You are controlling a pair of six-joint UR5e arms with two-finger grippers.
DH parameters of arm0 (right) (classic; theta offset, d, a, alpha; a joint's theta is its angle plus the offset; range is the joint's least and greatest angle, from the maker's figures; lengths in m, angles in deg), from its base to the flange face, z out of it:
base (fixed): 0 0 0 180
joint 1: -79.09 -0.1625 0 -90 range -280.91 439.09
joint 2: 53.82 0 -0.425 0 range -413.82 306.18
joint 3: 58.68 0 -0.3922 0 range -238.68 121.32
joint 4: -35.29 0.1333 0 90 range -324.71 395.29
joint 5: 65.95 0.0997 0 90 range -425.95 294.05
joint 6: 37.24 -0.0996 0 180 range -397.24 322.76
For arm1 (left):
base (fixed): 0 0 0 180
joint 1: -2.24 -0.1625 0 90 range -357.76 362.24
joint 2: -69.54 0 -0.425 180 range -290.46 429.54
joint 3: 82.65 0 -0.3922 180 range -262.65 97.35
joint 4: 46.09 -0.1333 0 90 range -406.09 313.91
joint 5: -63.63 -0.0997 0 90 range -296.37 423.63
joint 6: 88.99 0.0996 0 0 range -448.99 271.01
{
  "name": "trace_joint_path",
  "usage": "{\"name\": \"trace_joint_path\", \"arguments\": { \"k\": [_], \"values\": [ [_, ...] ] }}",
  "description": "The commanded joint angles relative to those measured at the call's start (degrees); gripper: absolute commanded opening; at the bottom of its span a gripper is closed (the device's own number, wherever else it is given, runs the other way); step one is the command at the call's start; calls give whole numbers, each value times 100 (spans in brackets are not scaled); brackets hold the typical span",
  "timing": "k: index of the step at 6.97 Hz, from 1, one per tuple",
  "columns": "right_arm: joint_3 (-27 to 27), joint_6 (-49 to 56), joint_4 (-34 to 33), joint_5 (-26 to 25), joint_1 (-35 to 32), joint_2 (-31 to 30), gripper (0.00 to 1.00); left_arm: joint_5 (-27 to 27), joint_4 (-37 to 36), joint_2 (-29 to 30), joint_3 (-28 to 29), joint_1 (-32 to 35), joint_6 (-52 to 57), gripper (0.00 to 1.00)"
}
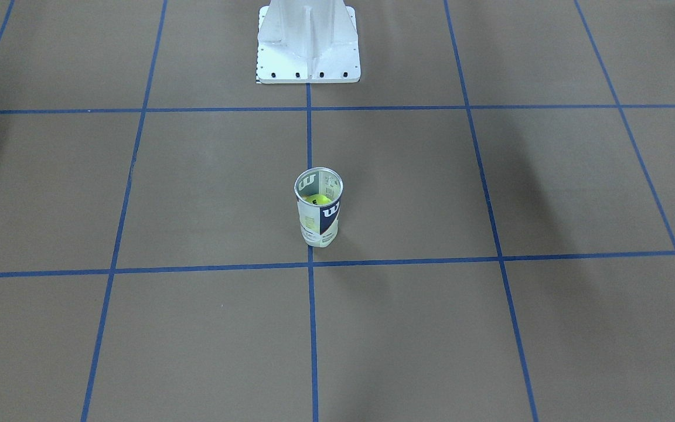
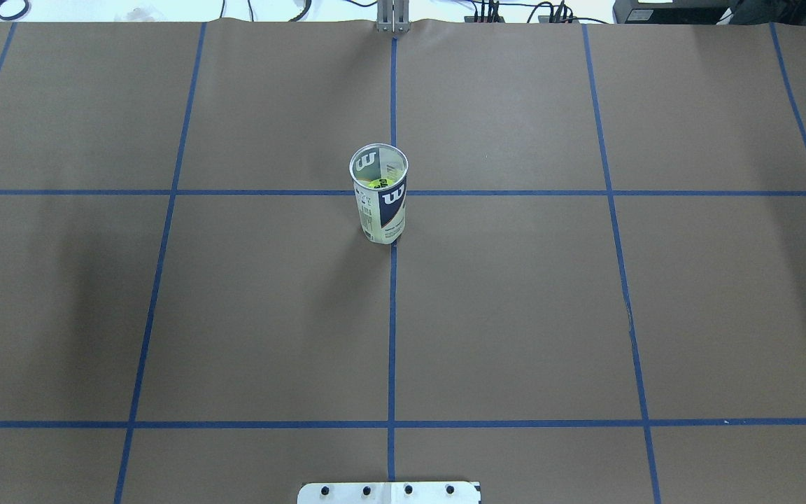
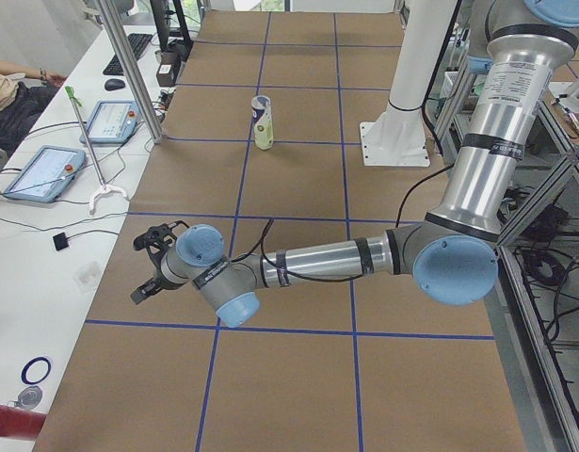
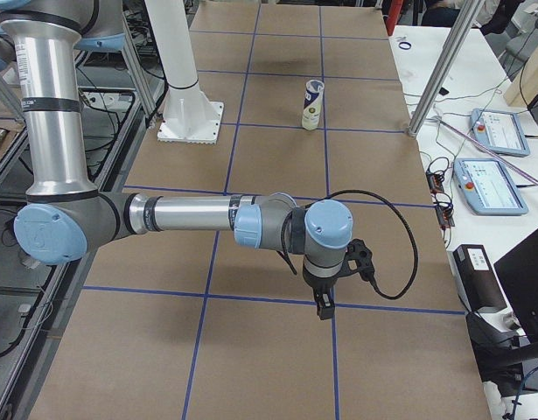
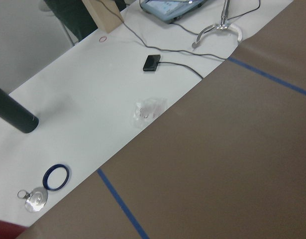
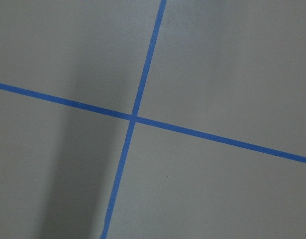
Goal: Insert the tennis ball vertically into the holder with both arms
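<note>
Holder (image 1: 319,212) upright, tennis ball (image 1: 317,200) inside. Likely light, thin-walled, slick, tips easily; grip mid-body, gently. Left gripper (image 3: 150,266), right gripper (image 4: 324,304) far off; open or closed, can't tell.

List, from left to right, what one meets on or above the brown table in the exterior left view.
left gripper → holder → white pedestal base
</note>
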Motion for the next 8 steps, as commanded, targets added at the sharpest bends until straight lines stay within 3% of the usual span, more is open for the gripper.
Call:
{"name": "trace_joint_path", "arguments": {
  "k": [1, 2, 5, 6, 8],
  "values": [
    [-7, -3, 18, -10, -4, 2, 100, -250, -1346, -21, -273, 61, 767, 99],
    [-7, -12, 18, -10, -4, -7, 100, -278, -2049, -221, -649, 253, 762, 99],
    [-16, -12, 9, -10, -4, -33, 100, -270, -5104, -338, -2169, 615, 648, 100],
    [-16, -12, 9, -19, -4, -42, 100, -226, -5628, -520, -2208, 615, 622, 100],
    [-94, -143, 0, -28, 5, -16, 100, -112, -5668, -707, -2427, 606, 133, 100]
  ]
}}
